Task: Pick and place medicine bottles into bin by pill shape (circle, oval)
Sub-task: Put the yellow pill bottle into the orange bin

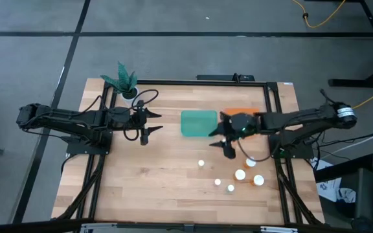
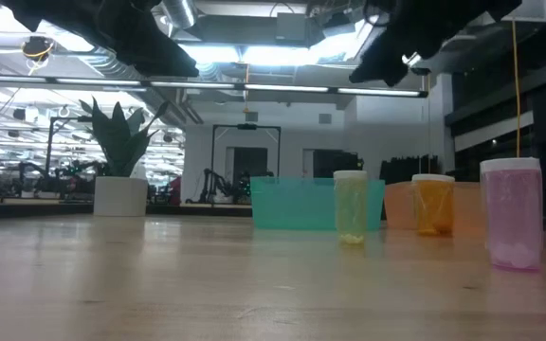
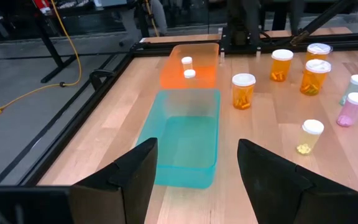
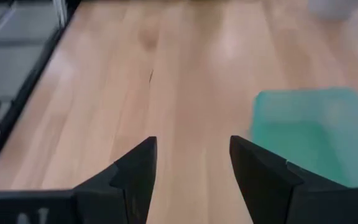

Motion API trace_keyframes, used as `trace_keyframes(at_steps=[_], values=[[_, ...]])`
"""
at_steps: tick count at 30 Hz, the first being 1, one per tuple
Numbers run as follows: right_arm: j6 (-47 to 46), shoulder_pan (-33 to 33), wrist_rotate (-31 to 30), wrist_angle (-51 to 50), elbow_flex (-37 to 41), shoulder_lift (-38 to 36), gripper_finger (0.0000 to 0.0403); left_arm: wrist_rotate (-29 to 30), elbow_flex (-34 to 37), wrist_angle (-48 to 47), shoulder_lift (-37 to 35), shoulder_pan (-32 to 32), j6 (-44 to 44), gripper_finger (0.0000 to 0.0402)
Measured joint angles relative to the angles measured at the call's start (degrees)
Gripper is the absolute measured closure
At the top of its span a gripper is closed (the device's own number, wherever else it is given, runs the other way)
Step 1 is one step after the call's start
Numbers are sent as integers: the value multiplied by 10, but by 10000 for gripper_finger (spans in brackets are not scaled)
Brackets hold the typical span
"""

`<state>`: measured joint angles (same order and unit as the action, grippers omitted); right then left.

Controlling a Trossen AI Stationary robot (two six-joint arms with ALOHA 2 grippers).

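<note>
Bottles (image 1: 239,175) stand upright in a loose cluster on the desk (image 1: 160,181) at the near right, caps up, and two more already sit in the orange bin (image 3: 188,68). The right pincer (image 1: 227,140) hangs above the desk just beside the teal bin (image 1: 199,123), fingers spread in its own wrist view with nothing between them. The cluster lies toward the front edge from it, near but apart, so this arm is plainly the closer one. My call: the next reach goes down and forward, dropping over an upright cap. The left pincer (image 1: 149,125) waits well apart across the desk near the plant (image 1: 123,80); its fingers show a gap with nothing held, and they sit about half open.
</note>
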<state>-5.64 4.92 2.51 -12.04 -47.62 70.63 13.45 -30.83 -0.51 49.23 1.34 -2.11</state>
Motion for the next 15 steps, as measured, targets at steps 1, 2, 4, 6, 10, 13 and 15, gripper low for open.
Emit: trace_keyframes(at_steps=[1, 2, 4, 6, 10, 13, 15], values=[[2, 9, 0, 0, 0, 17, 199, 0, 0, 0, 0, 0, 0, 188], [4, 16, 0, 1, 0, 34, 199, 0, 0, 0, 0, 0, 0, 188], [14, 26, 0, -2, -5, 67, 199, 0, 0, 0, 0, 0, 0, 188], [26, 32, 1, -15, -13, 94, 199, 0, 0, 0, 0, 0, 0, 188], [50, 41, 0, -44, -21, 132, 199, 0, 0, 0, 0, 0, 0, 188], [61, 48, 2, -58, -21, 163, 199, 0, 0, 0, 0, 0, 0, 188], [59, 50, 8, -57, -21, 186, 199, 0, 0, 0, 0, 0, 0, 188]])
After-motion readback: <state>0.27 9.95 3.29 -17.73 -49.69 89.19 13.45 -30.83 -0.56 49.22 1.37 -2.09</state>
